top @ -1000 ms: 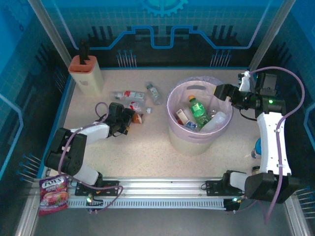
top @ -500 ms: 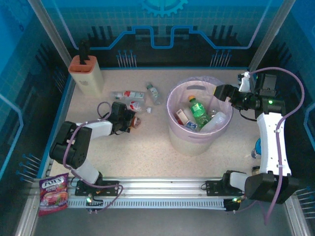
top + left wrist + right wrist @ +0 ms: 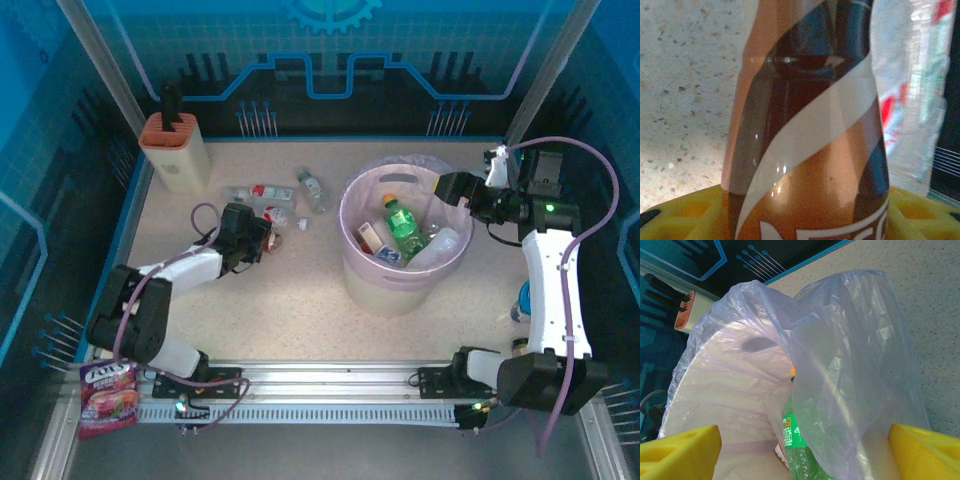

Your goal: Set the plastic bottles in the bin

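Left claw [image 3: 264,240] is clamped on an amber bottle [image 3: 805,150] left of the bin [image 3: 400,288], ready for hauling over; right claw [image 3: 446,187] hangs apart.

On the pale speckled tabletop [image 3: 300,310], the large round pale bin lined with a translucent pink bag [image 3: 380,285] stands right of centre. In it lie a green plastic bottle [image 3: 405,230], a small white box [image 3: 369,237] on its left and a clear bottle [image 3: 440,246] on its right. The beige-and-orange knife block [image 3: 175,152] stands in the far left corner. Between block and bin lie a clear red-labelled bottle [image 3: 258,192] and, to its right, a small clear bottle [image 3: 313,189]. Just in front of them, an amber brown-labelled bottle [image 3: 805,150] lies at the left gripper [image 3: 258,238]. The right gripper [image 3: 448,187] hangs over the bin's far right rim.
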You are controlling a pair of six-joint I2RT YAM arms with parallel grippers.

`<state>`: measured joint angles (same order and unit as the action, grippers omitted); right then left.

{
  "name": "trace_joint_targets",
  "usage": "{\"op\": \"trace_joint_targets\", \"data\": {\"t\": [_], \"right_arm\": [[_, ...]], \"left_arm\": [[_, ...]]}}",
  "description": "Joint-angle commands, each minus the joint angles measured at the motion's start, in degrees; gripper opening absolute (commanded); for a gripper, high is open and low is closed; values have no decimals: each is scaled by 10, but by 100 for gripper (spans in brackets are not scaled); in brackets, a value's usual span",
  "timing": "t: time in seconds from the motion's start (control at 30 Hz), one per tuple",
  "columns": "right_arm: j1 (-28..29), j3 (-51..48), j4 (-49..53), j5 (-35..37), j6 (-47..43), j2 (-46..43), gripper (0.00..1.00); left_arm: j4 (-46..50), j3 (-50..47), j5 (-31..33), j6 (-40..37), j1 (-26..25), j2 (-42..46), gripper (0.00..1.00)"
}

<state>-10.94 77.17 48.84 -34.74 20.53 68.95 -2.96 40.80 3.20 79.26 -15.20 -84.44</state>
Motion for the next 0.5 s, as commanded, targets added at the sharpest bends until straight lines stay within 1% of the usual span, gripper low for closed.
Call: {"op": "trace_joint_targets", "data": {"t": [0.0, 0.07, 0.13, 0.2, 0.27, 0.33, 0.47], "right_arm": [[3, 5, 5, -14, 3, -12, 87], [4, 4, 6, -16, 4, -13, 87], [8, 5, 8, -18, 5, -12, 87], [16, 6, 9, -16, 6, -10, 87], [30, 4, 9, -9, 6, -8, 86], [42, 0, 5, -5, 11, -6, 86], [64, -18, -23, -7, 34, -8, 85]], "left_arm": [[42, 0, 30, -24, -4, 59, 53], [60, 0, 38, -37, -8, 101, 53], [90, 18, 47, -68, -13, 144, 53], [128, 61, 56, -120, -22, 186, 53], [157, 119, 61, -182, -40, 210, 53], [192, 190, 66, -241, -67, 217, 52], [231, 326, 62, -342, -135, 192, 51]]}}
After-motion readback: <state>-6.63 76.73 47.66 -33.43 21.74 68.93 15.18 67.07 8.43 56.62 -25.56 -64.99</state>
